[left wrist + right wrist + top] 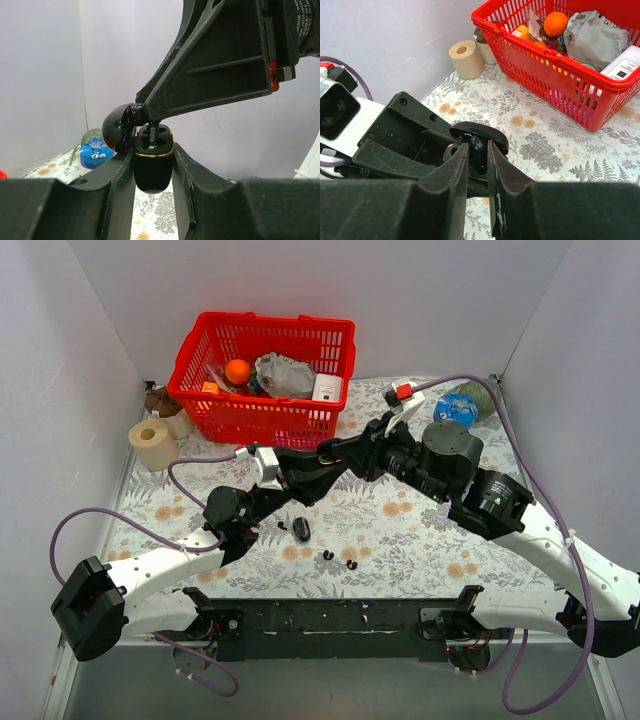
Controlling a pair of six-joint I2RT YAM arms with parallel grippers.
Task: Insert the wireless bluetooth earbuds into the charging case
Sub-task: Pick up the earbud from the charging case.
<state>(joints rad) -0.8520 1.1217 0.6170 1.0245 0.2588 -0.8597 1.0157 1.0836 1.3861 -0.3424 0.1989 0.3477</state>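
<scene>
In the left wrist view my left gripper (153, 156) is shut on the black charging case (152, 175), which has a gold rim. Its lid (116, 132) hangs open to the left. My right gripper (478, 150) is shut on a glossy black earbud (480, 142) and holds it at the case's open top (451, 150), under the raised lid (485, 131). In the top view both grippers meet mid-table, left (303, 480) and right (327, 454), above the cloth. Two tiny black bits (328, 555) (351, 565) lie on the cloth nearer the front.
A larger black rounded piece (301, 530) and a small black bit (283, 528) lie below the grippers. A red basket (262, 410) with several items stands at the back. A paper roll (152, 444) is at the back left, and a blue-and-green packet (458, 406) at the back right.
</scene>
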